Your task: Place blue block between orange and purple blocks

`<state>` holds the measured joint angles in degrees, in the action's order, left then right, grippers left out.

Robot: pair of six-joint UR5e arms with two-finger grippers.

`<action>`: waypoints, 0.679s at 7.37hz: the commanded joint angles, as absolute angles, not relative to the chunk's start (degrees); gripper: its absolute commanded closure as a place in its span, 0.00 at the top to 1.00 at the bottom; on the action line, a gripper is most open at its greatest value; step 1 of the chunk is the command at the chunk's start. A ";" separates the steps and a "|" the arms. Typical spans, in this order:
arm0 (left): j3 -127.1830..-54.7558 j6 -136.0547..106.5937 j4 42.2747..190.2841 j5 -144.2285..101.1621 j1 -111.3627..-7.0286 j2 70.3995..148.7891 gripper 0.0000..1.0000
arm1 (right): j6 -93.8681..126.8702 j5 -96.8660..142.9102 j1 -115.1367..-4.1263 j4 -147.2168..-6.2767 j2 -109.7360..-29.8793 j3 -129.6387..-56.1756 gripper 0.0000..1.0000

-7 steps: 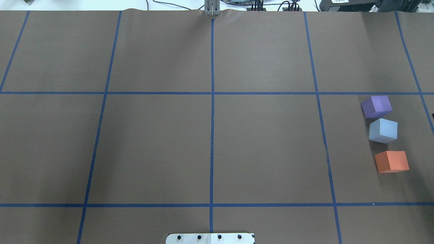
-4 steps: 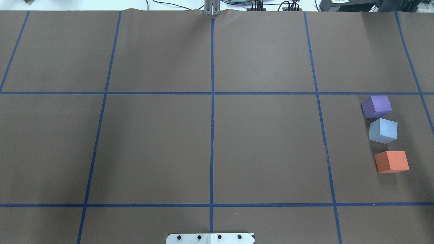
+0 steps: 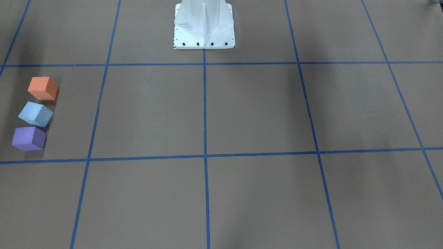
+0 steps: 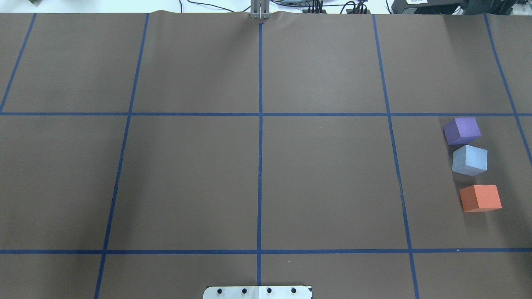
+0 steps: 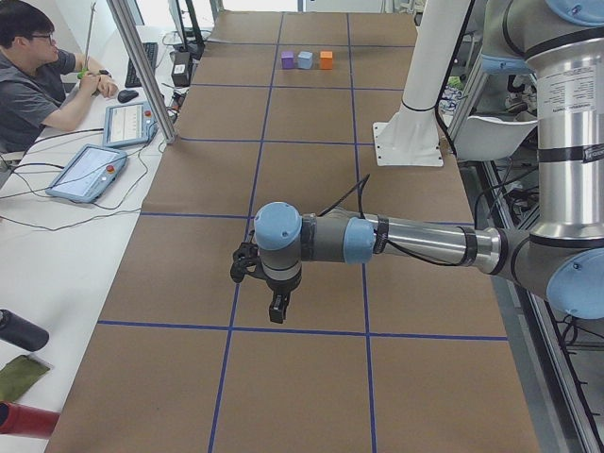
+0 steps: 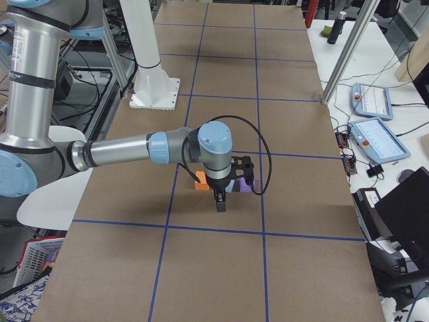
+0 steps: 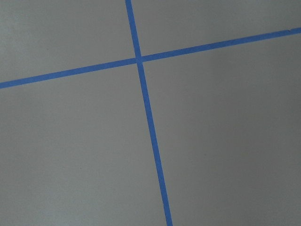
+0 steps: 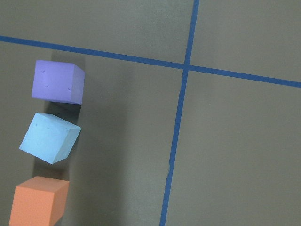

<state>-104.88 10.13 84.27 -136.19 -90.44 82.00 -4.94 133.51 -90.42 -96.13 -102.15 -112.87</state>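
Three blocks stand in a row on the brown mat at the robot's right side. The light blue block sits between the purple block and the orange block, turned a little, apart from both. The row also shows in the front view: orange, blue, purple. The right wrist view shows the blue block at its left edge. My right gripper hangs above the blocks; my left gripper hangs over bare mat. I cannot tell whether either is open or shut.
The white robot base stands at the mat's near middle edge. Blue tape lines divide the mat into squares. An operator sits at a side table with tablets. A metal post stands by the mat.
The three blocks have not moved. A dark sliver at the right edge of the overhead view, beside the purple block, has gone out of frame.
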 commanded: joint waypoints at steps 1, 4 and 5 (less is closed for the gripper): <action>-105.03 10.37 84.29 -136.05 -90.79 81.91 1.00 | -4.83 133.77 -90.26 -96.15 -102.13 -112.76 1.00; -106.60 10.37 84.20 -136.32 -90.97 81.30 1.00 | -4.83 133.86 -89.65 -96.15 -102.04 -112.76 1.00; -106.61 10.37 84.29 -136.41 -90.97 81.21 1.00 | -4.83 133.94 -89.65 -96.15 -102.04 -112.76 1.00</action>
<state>-106.27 10.37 84.25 -136.32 -90.94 81.37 -4.83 133.85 -89.78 -96.15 -102.06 -112.77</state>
